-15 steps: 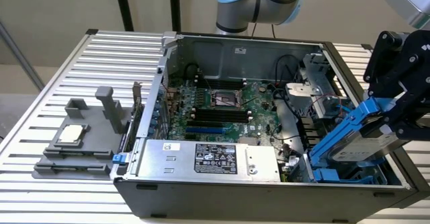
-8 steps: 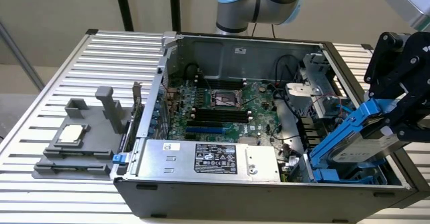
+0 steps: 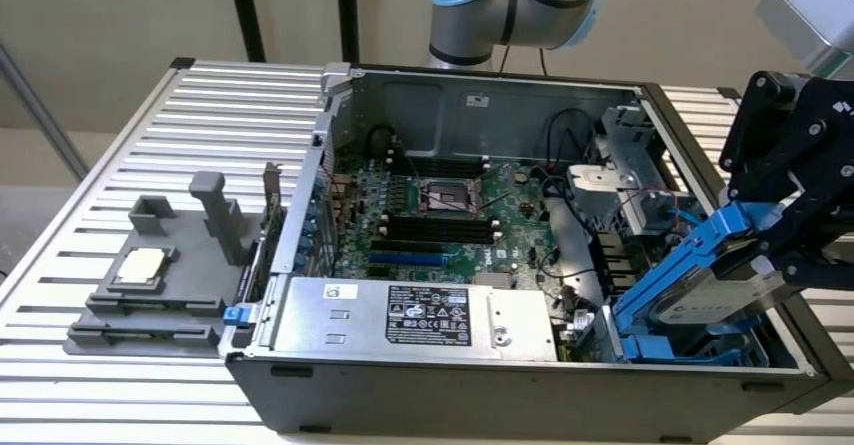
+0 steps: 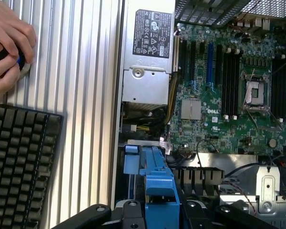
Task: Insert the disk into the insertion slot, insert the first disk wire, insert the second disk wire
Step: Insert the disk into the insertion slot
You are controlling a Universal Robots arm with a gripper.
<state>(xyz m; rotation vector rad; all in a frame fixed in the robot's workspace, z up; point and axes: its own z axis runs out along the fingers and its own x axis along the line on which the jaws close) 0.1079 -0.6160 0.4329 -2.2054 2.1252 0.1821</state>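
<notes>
My gripper [image 3: 790, 257] is shut on the disk [image 3: 731, 297], a silver-grey drive with a white label clipped in a bright blue frame [image 3: 683, 257]. I hold it tilted, its low end dipping into the insertion slot [image 3: 687, 351], the blue-clipped cage at the case corner nearest the exterior view's right. In the wrist view the blue frame [image 4: 158, 176] sits between my black fingers [image 4: 128, 214], above the cage edge [image 4: 132, 162]. Thin red and black wires [image 3: 657, 205] run behind the cage; I cannot tell which are the disk wires.
The open computer case [image 3: 534, 385] holds the motherboard [image 3: 441, 215] and the silver power supply box [image 3: 414, 315]. A grey multi-slot stand [image 3: 160, 285] sits on the slatted table [image 3: 80, 405]. A black keyboard [image 4: 24, 167] and a person's hand [image 4: 7, 52] lie beside the case.
</notes>
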